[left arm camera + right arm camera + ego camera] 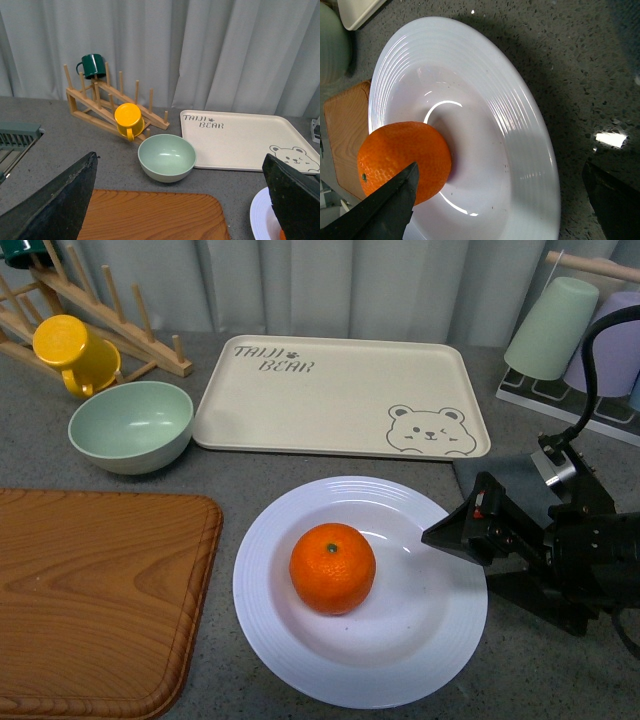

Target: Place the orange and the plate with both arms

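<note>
The orange (332,568) sits in the middle of the white ridged plate (420,625) on the grey counter near the front. My right gripper (458,562) is open at the plate's right rim, one finger over the rim and one lower beside it. In the right wrist view the orange (405,155) lies in the plate (515,130), and the open gripper (500,210) spans the rim with one finger (385,210) next to the orange. My left gripper (180,215) is open and empty above the cutting board, out of the front view. The plate's edge (260,220) shows by its finger (295,200).
A wooden cutting board (90,590) lies front left. A pale green bowl (130,425), a yellow mug (75,355) and a wooden rack (110,310) stand back left. The cream bear tray (340,395) lies behind the plate. Upturned cups (555,330) stand back right.
</note>
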`<move>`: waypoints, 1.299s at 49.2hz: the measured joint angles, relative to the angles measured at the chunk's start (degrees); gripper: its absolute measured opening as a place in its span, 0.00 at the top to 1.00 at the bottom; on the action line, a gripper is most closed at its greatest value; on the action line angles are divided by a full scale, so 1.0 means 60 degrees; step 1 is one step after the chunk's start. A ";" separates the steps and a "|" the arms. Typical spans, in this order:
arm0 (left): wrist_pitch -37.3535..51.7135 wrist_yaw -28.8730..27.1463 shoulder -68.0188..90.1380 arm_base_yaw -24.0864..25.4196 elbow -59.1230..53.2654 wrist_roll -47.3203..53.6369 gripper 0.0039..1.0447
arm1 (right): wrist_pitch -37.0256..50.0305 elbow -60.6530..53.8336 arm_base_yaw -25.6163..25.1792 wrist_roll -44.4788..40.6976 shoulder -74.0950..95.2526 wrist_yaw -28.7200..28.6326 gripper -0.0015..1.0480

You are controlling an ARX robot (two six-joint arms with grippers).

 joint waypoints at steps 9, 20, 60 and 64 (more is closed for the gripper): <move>0.0000 0.0000 0.0000 0.0000 0.0000 0.0000 0.06 | 0.0120 0.0197 0.0182 0.0131 0.0353 -0.0131 0.09; 0.0000 0.0000 0.0000 0.0000 0.0000 0.0000 0.06 | 0.0142 0.0273 0.0229 0.0240 0.0608 -0.0124 0.40; 0.0000 0.0000 0.0000 0.0000 0.0000 0.0000 0.06 | 0.0790 0.0000 -0.0273 0.1126 0.0488 -0.1632 0.97; 0.0000 0.0000 0.0000 0.0000 0.0000 0.0000 0.06 | 0.1100 -0.0120 -0.0346 0.1257 0.0382 -0.1749 0.98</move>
